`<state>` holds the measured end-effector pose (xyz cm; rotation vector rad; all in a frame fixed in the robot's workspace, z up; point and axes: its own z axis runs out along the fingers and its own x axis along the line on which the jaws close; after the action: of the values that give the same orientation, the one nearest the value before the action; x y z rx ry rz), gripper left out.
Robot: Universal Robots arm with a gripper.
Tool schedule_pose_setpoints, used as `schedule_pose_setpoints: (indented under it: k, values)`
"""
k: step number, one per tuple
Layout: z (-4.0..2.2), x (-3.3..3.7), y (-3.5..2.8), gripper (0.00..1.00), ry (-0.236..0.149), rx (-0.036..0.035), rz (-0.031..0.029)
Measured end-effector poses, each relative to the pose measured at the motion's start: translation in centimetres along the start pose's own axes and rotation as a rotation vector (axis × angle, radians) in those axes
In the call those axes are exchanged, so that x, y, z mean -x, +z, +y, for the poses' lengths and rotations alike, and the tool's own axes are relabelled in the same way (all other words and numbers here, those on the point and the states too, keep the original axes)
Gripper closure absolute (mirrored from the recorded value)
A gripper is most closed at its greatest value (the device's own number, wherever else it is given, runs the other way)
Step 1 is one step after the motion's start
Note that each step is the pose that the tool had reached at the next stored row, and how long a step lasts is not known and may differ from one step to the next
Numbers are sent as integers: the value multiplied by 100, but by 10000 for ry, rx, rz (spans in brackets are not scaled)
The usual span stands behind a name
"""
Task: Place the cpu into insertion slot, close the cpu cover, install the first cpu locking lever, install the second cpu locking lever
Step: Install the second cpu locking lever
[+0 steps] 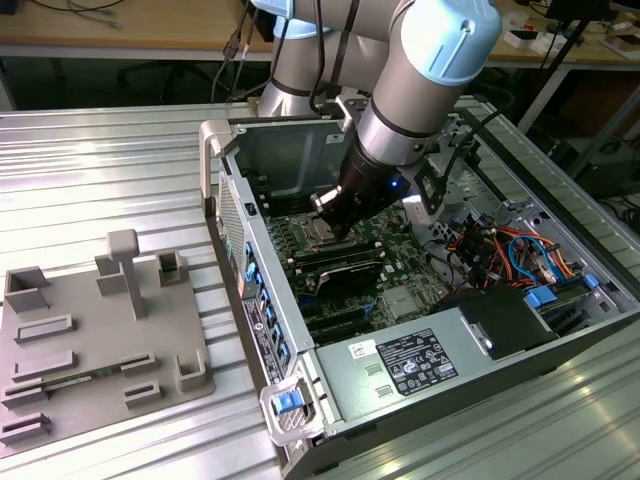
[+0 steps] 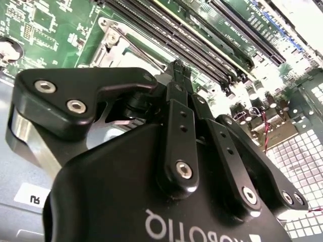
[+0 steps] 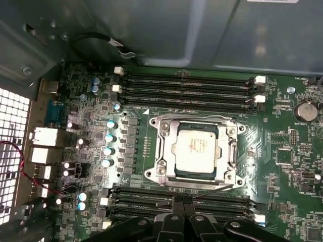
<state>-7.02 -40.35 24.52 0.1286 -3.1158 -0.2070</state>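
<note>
In the first wrist view, the cpu [image 3: 195, 149], a pale silver square, sits in the insertion slot [image 3: 177, 174] with the cpu cover [image 3: 162, 151] framing it, ringed by green motherboard [image 3: 282, 151]. Black memory slots [image 3: 186, 91] run at twelve o'clock and at six o'clock of the socket. The gripper [image 3: 182, 199], fingers pinched together on nothing, stands at six o'clock, just beside a thin locking lever [image 3: 212, 189].

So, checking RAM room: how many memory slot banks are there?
2: far bank beyond the cpu cover; near bank by the gripper, partly hidden by it.
</note>
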Motion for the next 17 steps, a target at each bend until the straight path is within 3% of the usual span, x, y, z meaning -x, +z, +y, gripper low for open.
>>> schedule_pose_setpoints:
  k: [3,9,11,14,17]
  values:
    - [-7,-50,21,89,2,103,-8]
    - [-13,-100,93,89,229,125,17]
    - [-15,-101,109,89,386,147,57]
    - [-21,-101,118,89,501,235,121]
    - [-55,-104,121,89,521,492,112]
